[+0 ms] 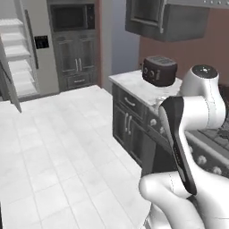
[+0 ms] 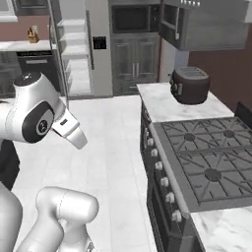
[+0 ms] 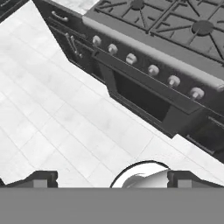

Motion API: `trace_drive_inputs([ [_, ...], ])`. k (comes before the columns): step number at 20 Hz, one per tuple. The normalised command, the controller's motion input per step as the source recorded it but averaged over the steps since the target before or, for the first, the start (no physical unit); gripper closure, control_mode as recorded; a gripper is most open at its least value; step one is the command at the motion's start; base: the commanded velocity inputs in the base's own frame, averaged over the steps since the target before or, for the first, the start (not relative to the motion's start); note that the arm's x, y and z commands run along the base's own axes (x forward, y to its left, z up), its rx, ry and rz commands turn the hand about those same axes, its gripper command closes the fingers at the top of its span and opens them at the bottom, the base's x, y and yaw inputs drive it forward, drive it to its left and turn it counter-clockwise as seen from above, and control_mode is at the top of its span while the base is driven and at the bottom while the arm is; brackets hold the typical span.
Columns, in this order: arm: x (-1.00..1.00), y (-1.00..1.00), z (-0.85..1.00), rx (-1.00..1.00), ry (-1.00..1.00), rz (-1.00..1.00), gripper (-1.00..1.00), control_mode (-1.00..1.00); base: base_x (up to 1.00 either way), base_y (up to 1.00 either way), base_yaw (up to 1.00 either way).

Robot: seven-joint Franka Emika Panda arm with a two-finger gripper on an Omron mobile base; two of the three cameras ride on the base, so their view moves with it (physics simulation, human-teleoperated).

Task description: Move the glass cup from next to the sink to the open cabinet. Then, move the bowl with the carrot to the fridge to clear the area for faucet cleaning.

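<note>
The fridge (image 1: 27, 49) stands open at the far end of the tiled floor, its white shelves (image 2: 74, 54) bare and its dispenser panel (image 2: 99, 43) on the grey door. In the hand view my gripper (image 3: 113, 179) points down at the floor beside the oven, open, with its two dark fingertips (image 3: 43, 178) far apart and nothing between them. The glass cup, bowl, carrot, sink and faucet are out of view.
A gas stove (image 2: 206, 152) with a row of knobs (image 3: 153, 70) and a dark oven front runs along the right. A dark toaster (image 1: 159, 70) sits on the marble counter (image 2: 157, 103) beyond it. Dark cabinets and a microwave (image 1: 71, 17) stand beside the fridge. White floor tiles (image 1: 53, 147) lie ahead.
</note>
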Motion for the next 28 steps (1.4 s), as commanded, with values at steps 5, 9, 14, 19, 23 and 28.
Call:
trace_drive_inputs([
  [5,0.0,0.0,0.0,0.0,0.0,0.0,-1.0,1.0,0.38,0.92,0.49],
  [9,0.0,0.0,0.0,0.0,0.0,0.0,-1.0,1.0,1.0,0.9,0.19],
  [14,0.0,0.0,0.0,0.0,0.0,0.0,-1.0,1.0,1.0,0.58,-0.07],
  [19,0.0,0.0,0.0,0.0,0.0,0.0,-1.0,1.0,1.0,0.62,-0.1],
  [23,0.0,0.0,0.0,0.0,0.0,0.0,-1.0,1.0,1.0,0.56,-0.08],
  [28,0.0,0.0,0.0,0.0,0.0,0.0,-1.0,1.0,1.0,0.46,-0.06],
])
